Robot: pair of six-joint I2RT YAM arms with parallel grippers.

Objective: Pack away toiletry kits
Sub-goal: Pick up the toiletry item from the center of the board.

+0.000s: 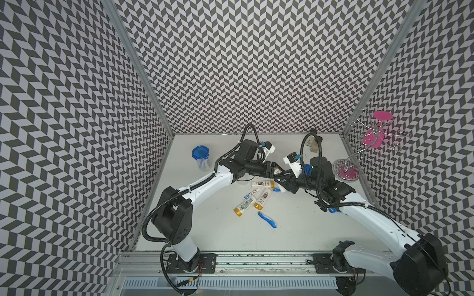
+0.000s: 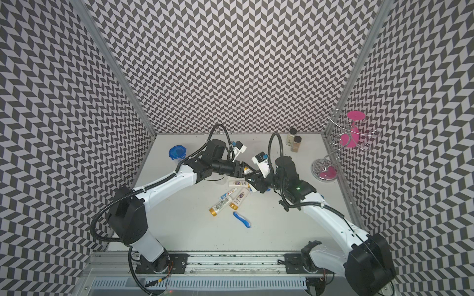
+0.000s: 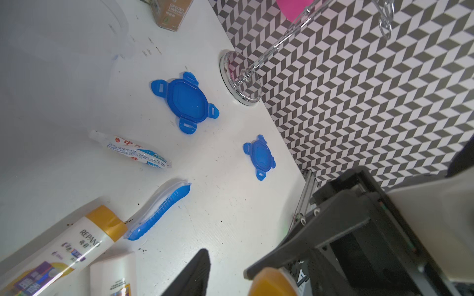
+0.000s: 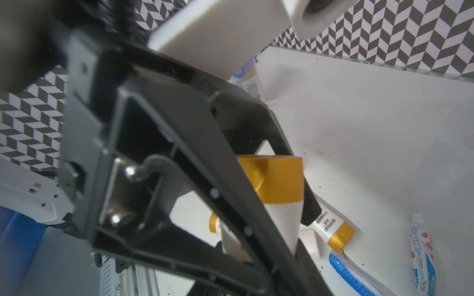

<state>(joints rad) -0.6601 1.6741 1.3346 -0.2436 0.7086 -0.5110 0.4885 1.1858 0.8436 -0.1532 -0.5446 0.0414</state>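
Observation:
Mid-table, my right gripper (image 1: 280,181) is shut on the white body of a gold-capped tube (image 4: 280,179). My left gripper (image 1: 277,171) meets it head-on; its fingers (image 3: 191,275) flank the gold cap (image 3: 272,283), with a gap on one side. In front lie loose gold-capped tubes (image 1: 261,183) (image 1: 242,206), a toothpaste tube (image 1: 250,194) and a blue toothbrush (image 1: 267,219). The left wrist view shows two loose blue lids (image 3: 186,102) (image 3: 259,156). A clear cup with its blue lid on (image 1: 201,156) stands at the back left.
Two black-capped spice jars (image 2: 295,143) stand at the back. A wire stand with pink discs (image 2: 324,171) occupies the back right corner. Patterned walls close three sides, and a metal rail (image 1: 256,258) runs along the front edge.

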